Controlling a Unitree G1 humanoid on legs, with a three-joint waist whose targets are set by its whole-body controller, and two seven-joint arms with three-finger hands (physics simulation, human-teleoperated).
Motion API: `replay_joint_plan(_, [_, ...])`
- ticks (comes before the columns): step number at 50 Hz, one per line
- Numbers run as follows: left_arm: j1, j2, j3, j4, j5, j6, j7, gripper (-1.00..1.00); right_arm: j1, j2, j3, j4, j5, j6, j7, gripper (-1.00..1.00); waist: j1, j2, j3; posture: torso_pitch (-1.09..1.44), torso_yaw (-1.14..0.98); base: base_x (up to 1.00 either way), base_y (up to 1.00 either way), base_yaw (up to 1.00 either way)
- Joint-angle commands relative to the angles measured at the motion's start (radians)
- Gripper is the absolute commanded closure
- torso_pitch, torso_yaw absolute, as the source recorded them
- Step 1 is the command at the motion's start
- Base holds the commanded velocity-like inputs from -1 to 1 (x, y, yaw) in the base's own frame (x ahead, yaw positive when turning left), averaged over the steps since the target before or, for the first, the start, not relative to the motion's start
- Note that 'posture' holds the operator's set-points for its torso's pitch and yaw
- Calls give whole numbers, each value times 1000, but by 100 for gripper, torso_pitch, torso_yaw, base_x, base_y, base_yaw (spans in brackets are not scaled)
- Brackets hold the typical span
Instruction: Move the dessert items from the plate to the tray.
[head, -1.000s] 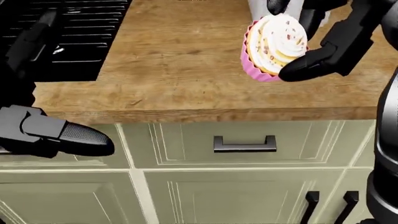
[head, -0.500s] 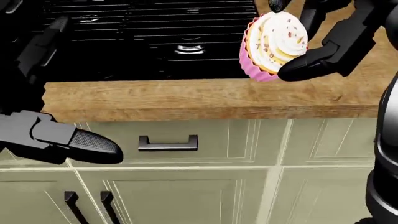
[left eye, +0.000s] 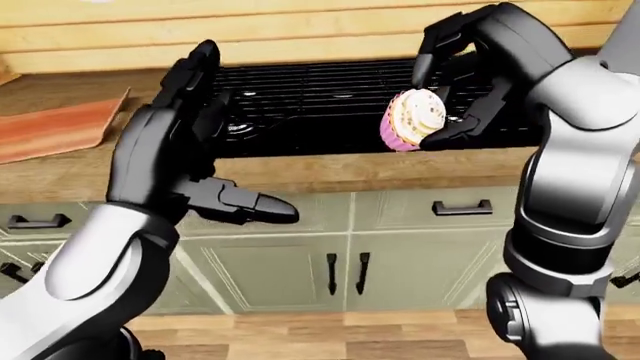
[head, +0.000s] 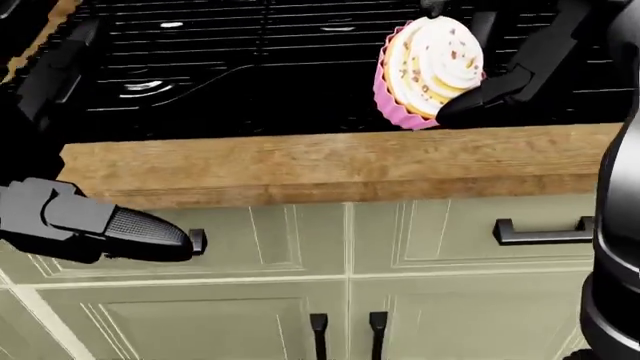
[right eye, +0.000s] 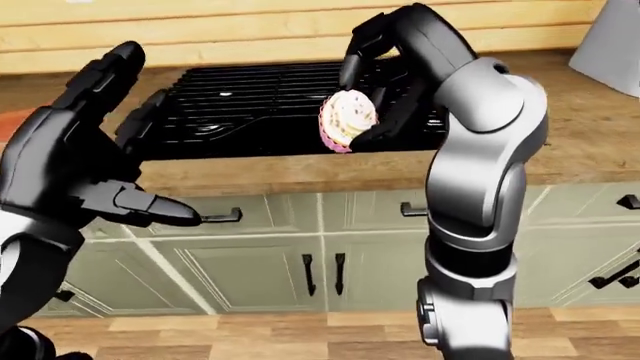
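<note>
My right hand (left eye: 440, 105) is shut on a cupcake (left eye: 410, 120) with a pink liner and white sprinkled frosting, and holds it tilted in the air over the black stove (left eye: 300, 101). The cupcake also shows in the head view (head: 425, 71) at the top right. My left hand (left eye: 200, 157) is open and empty, raised at the left with its fingers spread, level with the counter's edge. An orange-brown tray (left eye: 55, 127) lies on the counter at the left of the left-eye view. The plate is not in view.
The wooden counter (head: 330, 169) runs across below the stove, above pale green cabinet doors and drawers with dark handles (left eye: 460, 208). A pale wooden wall (left eye: 300, 30) stands behind the stove. A white object (right eye: 610, 41) stands at the top right of the right-eye view.
The whole picture has shifted right as the camera moved left along the counter: the stove now fills the top of the head view. The cupcake stays in my right hand.
</note>
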Motion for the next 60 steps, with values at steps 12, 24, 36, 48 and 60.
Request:
replay_joint_plan(12, [-11, 3, 25, -6, 35, -18, -21, -100, -20, -4, -5, -25, 7, -13, -8, 100, 27, 16, 9, 0, 0, 8, 100, 0])
replay_joint_plan(24, [-36, 14, 51, -7, -12, 8, 6, -100, -27, -7, -2, -44, 2, 6, 8, 100, 3, 52, -16, 0, 0, 9, 100, 0])
replay_joint_plan(36, [-11, 23, 32, -2, -1, -27, 1, -100, -12, 3, 0, -53, 13, 12, -3, 99, 52, 23, -2, 0, 0, 9, 33, 67])
replay_joint_plan(48, [-6, 2, 13, -1, 62, -32, -41, -100, 5, -7, -5, -54, 7, -19, 4, 100, -10, 12, -8, 0, 0, 14, 47, 25])
replay_joint_plan(60, [-2, -25, 17, -14, 105, -12, -75, -100, -9, -7, -12, -55, 35, -5, -26, 100, 3, 39, -15, 0, 0, 15, 19, 0])
